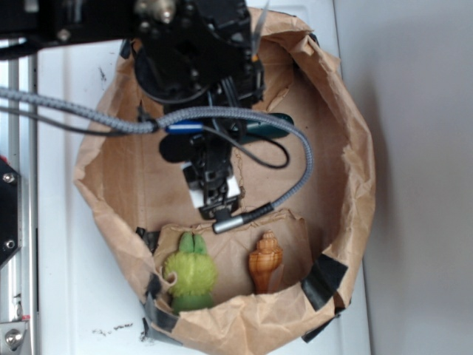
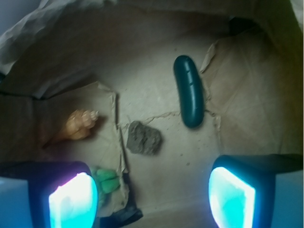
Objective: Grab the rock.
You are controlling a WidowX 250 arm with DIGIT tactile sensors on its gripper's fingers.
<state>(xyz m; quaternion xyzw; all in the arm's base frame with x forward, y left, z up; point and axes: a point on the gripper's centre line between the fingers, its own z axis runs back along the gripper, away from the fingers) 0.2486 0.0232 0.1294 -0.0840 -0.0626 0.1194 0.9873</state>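
Observation:
The rock (image 2: 143,138) is a small, rough, grey-brown lump lying on the brown paper floor in the wrist view. It sits a short way ahead of my gripper (image 2: 152,192), nearly centred between the two fingers and touching neither. The gripper is open, its glowing cyan pads (image 2: 73,202) spread wide with only bare paper between them. In the exterior view the gripper (image 1: 214,194) hangs over the middle of the paper basin and the arm hides the rock.
A crumpled brown paper wall (image 1: 355,170) rings the area. A dark-green cucumber shape (image 2: 188,91) lies beyond the rock to the right. An orange seashell (image 1: 264,260) and a green plush (image 1: 191,274) sit on a paper flap nearby. Black tape (image 1: 323,281) holds the rim.

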